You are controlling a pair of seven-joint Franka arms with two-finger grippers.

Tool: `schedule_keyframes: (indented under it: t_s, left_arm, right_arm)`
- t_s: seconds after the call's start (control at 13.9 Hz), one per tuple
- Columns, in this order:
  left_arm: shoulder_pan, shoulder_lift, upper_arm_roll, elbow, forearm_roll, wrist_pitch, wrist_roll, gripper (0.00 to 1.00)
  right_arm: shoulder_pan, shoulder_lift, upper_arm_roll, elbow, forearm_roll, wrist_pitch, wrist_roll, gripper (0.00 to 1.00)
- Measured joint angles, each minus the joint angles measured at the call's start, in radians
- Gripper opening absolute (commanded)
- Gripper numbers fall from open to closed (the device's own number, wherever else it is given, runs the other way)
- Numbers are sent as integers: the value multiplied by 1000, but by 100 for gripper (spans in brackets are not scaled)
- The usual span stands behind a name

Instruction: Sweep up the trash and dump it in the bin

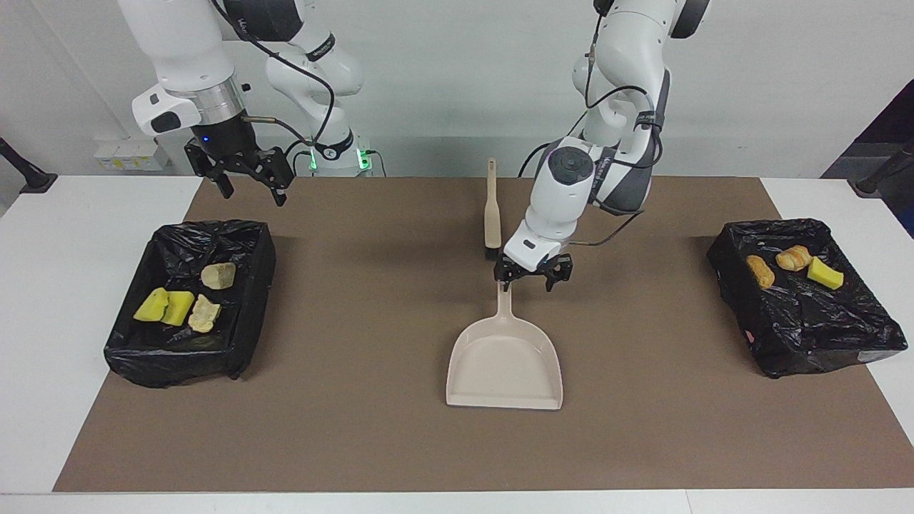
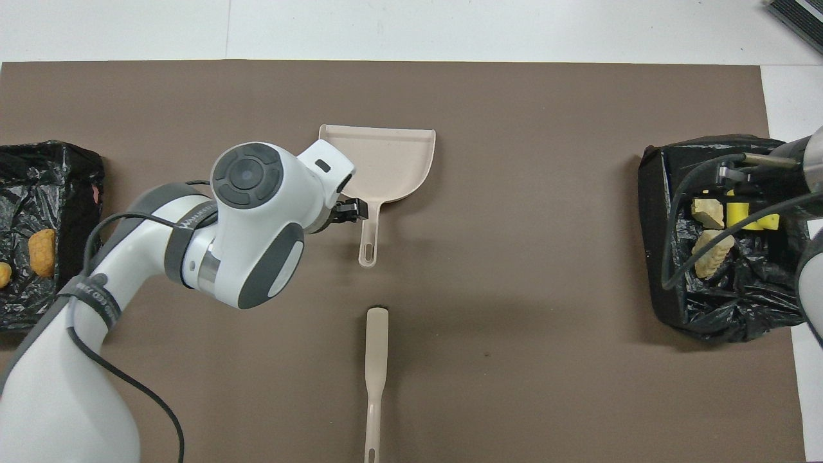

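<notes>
where the brown mat (image 1: 357,428) covers the middle of the white table (image 1: 71,321), two bins lined with black bags sit, one at each end. the bin at the right arm's end (image 1: 243,343) holds four scraps of trash: two yellow-green sponge chunks (image 1: 164,307) touching side by side and two pale tan bread lumps (image 1: 218,275), one nearer to the robots than the sponges, the other just beside them. the bin at the left arm's end (image 1: 821,350) holds three scraps: two tan-brown pastry lumps (image 1: 760,271) and one yellow-green sponge chunk (image 1: 825,274). that makes seven scraps in all, every one inside a bin, none on the mat.

one beige dustpan (image 1: 504,360) lies flat at the middle of the mat, its handle pointing toward the robots. one beige brush (image 1: 492,214) lies nearer to the robots than the dustpan, roughly in line with it, its black bristles at the end closest to the pan's handle.

the left gripper (image 1: 534,278) hangs well above the mat, off to the side of the dustpan's handle, its jaws spread wide and holding nothing; the handle lies free on the mat below them. the right gripper (image 1: 246,187) waits high in the air, above the corner of the bin at its own end, jaws also wide and empty.
</notes>
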Motion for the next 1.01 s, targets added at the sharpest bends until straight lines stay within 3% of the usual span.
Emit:
schedule_keyframes:
  t_s: [0.22, 0.51, 1.01]
  left_arm:
    - [92, -49, 3, 7, 0, -82, 105, 100]
    - [220, -153, 6, 26, 0, -282, 300, 100]
    - [310, -265, 20, 179, 1, -640, 403, 100]
  right_arm:
    - [0, 0, 0, 2, 0, 0, 0, 100]
    - [0, 0, 0, 2, 0, 0, 0, 100]
    - [0, 0, 0, 2, 0, 0, 0, 100]
